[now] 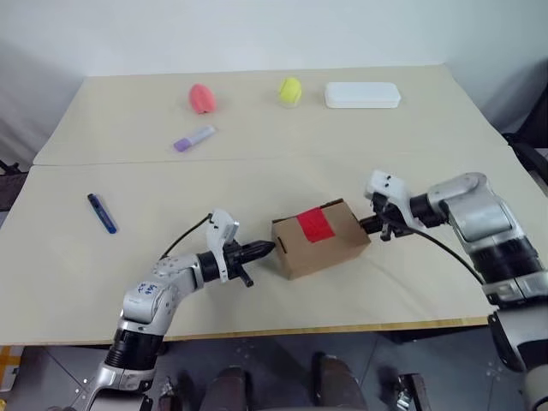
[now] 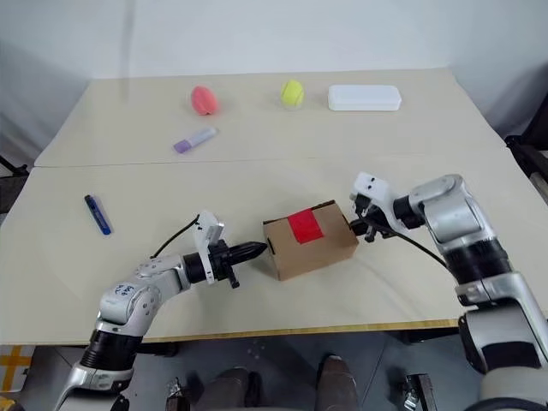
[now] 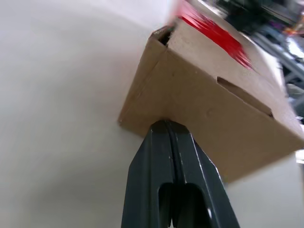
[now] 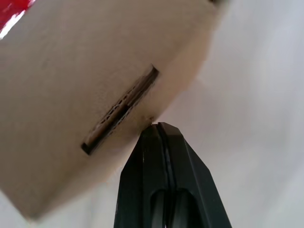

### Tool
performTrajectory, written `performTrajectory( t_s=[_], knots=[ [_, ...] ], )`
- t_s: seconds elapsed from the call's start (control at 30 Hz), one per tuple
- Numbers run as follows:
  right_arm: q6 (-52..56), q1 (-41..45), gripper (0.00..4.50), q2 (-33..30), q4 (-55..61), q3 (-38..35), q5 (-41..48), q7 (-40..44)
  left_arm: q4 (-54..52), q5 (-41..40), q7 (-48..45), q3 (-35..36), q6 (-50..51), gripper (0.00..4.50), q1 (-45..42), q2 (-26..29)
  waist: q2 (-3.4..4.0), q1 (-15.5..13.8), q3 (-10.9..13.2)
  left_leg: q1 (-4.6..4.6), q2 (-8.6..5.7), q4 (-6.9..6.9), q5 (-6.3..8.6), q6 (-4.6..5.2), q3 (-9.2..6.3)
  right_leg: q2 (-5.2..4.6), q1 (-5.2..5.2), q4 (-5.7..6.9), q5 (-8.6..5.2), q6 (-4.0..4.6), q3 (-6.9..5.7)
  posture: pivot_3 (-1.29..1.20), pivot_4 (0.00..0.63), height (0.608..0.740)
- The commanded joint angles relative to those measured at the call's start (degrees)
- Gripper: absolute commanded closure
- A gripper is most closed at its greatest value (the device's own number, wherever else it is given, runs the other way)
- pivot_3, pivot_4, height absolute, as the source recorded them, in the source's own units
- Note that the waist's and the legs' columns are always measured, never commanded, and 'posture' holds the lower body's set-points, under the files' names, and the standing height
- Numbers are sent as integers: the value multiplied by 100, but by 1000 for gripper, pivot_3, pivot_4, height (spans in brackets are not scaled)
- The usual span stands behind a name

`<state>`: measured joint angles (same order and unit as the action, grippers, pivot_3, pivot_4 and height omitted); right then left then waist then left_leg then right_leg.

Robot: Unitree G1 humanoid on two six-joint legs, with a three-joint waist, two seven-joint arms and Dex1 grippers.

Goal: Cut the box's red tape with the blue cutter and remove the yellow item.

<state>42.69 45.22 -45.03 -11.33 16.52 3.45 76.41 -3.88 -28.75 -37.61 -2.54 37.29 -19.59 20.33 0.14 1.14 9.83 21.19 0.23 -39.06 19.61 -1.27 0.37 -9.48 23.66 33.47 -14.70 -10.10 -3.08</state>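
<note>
The small brown cardboard box [image 1: 324,242] sits closed near the table's front edge, the red tape [image 1: 315,224] stuck across its top. My left gripper [image 1: 267,249] is shut, its tip touching the box's left end [image 3: 156,95]. My right gripper [image 1: 366,225] is shut too, its tip against the box's right end [image 4: 95,95]. The blue cutter [image 1: 102,213] lies on the table far to the left, away from both grippers. The yellow item is in view.
At the back of the table lie a pink-red egg shape [image 1: 202,98], a yellow-green ball [image 1: 290,90] and a white plastic case [image 1: 362,95]. A lilac marker-like tube [image 1: 194,138] lies left of centre. A seam [image 1: 257,158] runs across the table.
</note>
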Motion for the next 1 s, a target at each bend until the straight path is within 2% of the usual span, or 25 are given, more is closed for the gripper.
performTrajectory(
  t_s=[0.03, 0.2, 0.5, 0.87, 1.0],
  knots=[
    [512, -367, 4500, -186, 1131, -295, 351, -118, 305, 127, -53, 54, -351, 4494, -338, -130, -2, -35, 1, 0, 0, -1, 0, 0, 0, 0, 0, 0, 0, 0, 0, 0, 150, 740],
    [1443, -830, 4500, -133, 2140, -729, 594, -844, 930, 343, -261, -168, -605, 4494, -796, -379, -5, -131, 3, 1, 0, -5, 2, 2, 4, 0, 0, -1, 0, 1, 2, 0, 150, 740],
    [2785, -1621, 4500, -405, 3775, -1185, 1338, -1411, 1921, 761, -535, -323, -1187, 4494, -1342, -738, -11, -261, 6, 5, -2, -6, 5, 6, 5, 0, 0, -5, 1, 0, 1, 0, 150, 740],
    [3088, -2342, 4500, -1003, 4125, -1491, 1728, -2063, 3175, 1141, -765, -290, -1898, 4494, -2040, -1149, -26, -268, 15, 6, -3, -8, 8, 10, 5, 0, -2, -9, 1, 0, 0, 0, 150, 740],
    [3109, -2690, 4500, -1223, 4083, -1523, 1647, -2421, 3390, 1215, -777, -203, -2096, 4494, -2103, -1130, -27, -266, 16, 7, -3, -8, 9, 12, 5, -1, -2, -10, 1, -1, 0, 0, 150, 740]
  ],
)
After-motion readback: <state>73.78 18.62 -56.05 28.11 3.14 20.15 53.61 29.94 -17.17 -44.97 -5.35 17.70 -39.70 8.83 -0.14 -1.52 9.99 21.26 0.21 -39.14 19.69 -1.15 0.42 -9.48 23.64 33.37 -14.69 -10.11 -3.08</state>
